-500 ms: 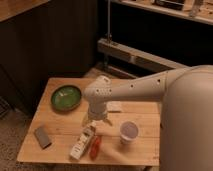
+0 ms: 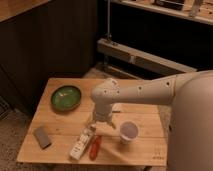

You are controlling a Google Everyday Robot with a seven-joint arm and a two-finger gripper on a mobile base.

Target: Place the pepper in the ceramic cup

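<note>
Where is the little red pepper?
In the camera view the pepper lies near the table's front edge, between the white bottle and the cup, with the tool just above it in the picture.

The gripper [image 2: 101, 121] hangs low over the wooden table [image 2: 60, 122], just above the pepper [image 2: 94, 148]. The white bottle [image 2: 81, 145] lies close along the pepper, on the side towards the grey block [image 2: 42, 136], so this side is tight. Open wood lies between the pepper and the ceramic cup [image 2: 129, 132], whose mouth is uncovered. The green bowl [image 2: 66, 97] stands well apart.
</note>
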